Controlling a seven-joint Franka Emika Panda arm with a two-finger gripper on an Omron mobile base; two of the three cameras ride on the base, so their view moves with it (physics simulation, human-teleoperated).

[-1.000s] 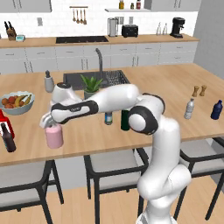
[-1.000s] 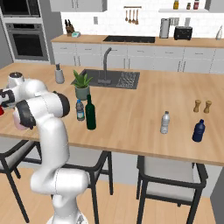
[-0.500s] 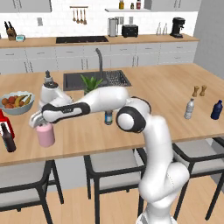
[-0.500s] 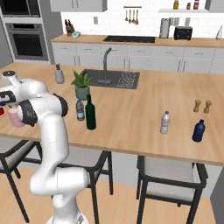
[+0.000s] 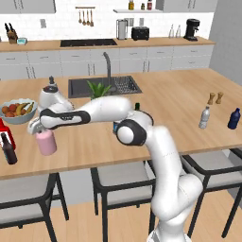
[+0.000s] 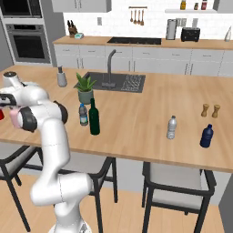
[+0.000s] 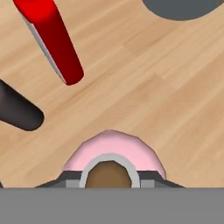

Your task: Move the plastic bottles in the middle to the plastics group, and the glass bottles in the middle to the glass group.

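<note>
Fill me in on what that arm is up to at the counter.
The white arm reaches far to its left across the wooden counter, and its gripper is shut on the neck of the pink bottle, which it is carrying toward the red bottle and the dark brown bottle at that end. The green wine bottle and the blue-capped water bottle stand in the middle by the potted plant, not yet sorted. The greyish clear bottle and the dark blue bottle stand at the other end.
</note>
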